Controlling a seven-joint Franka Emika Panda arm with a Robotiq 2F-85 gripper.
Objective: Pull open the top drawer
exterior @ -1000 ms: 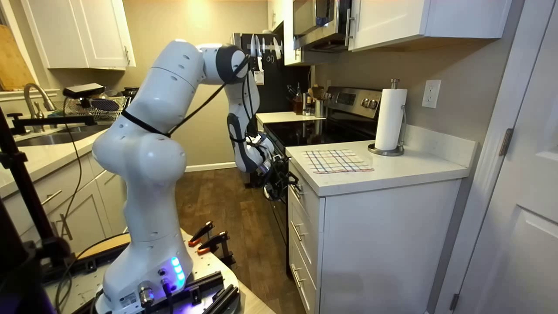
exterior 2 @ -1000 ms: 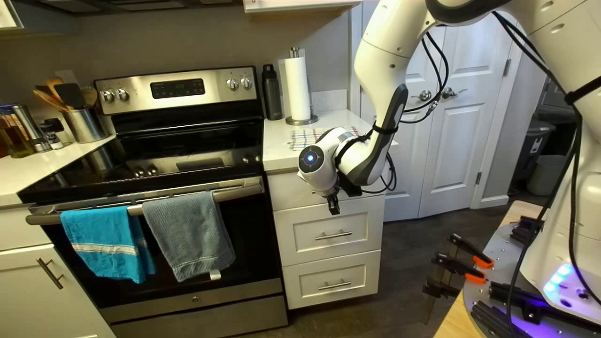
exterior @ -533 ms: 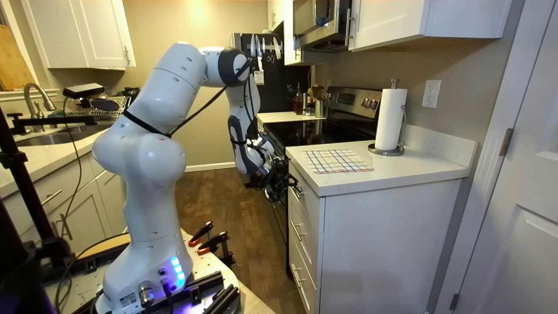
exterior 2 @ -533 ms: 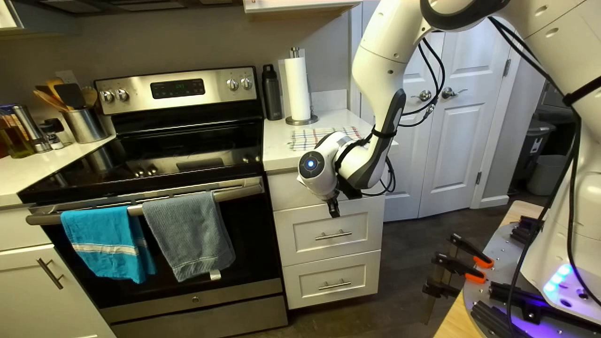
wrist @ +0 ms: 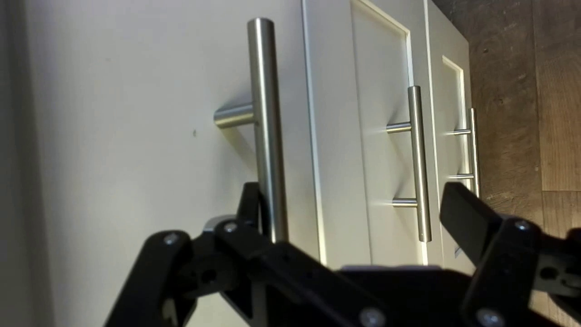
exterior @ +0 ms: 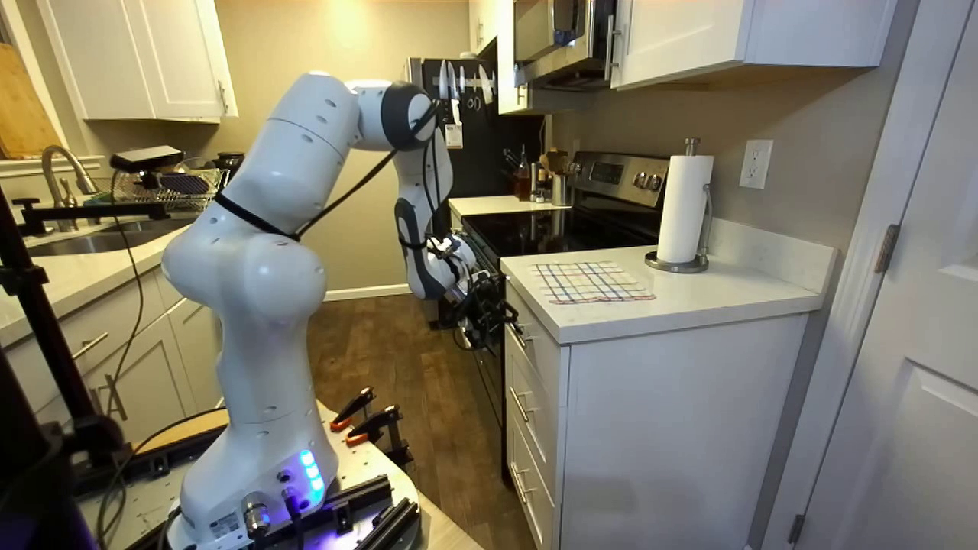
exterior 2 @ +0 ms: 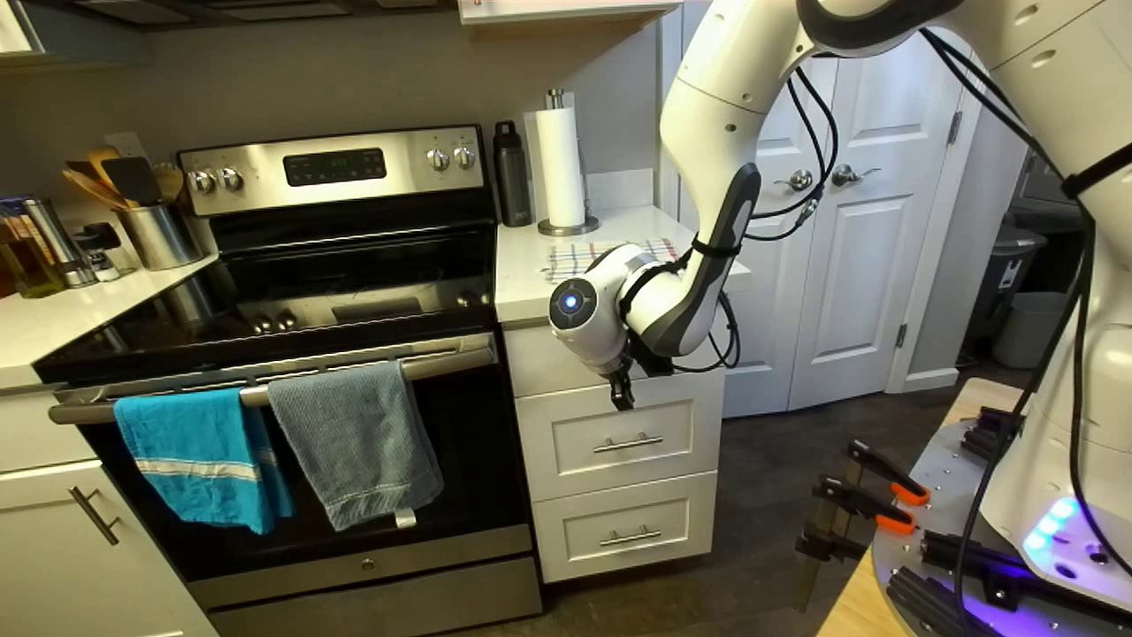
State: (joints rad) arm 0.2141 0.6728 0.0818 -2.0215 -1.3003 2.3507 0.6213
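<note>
The top drawer (wrist: 131, 150) has a plain white front and fills the left of the wrist view. It also shows in both exterior views (exterior: 544, 345) (exterior 2: 538, 361) and looks shut. Its steel bar handle (wrist: 265, 100) runs top to bottom in the wrist view. My gripper (wrist: 354, 197) is open at the drawer front. One finger (wrist: 248, 204) is close along the handle's left side; whether it touches cannot be told. The opposite finger (wrist: 470, 222) is well to the right. The handle's lower end is hidden behind the gripper. In an exterior view my gripper (exterior 2: 623, 400) hides the handle.
The middle drawer (exterior 2: 566, 442) and bottom drawer (exterior 2: 566, 535) with bar handles lie below. The countertop (exterior: 688, 302) above bears a checkered cloth (exterior: 592, 283) and a paper towel roll (exterior: 685, 210). The stove (exterior 2: 460, 478) with hanging towels (exterior 2: 354, 442) stands beside the drawers.
In an exterior view my gripper dips slightly, then shifts a little left toward the stove side. The drawers have not moved.
</note>
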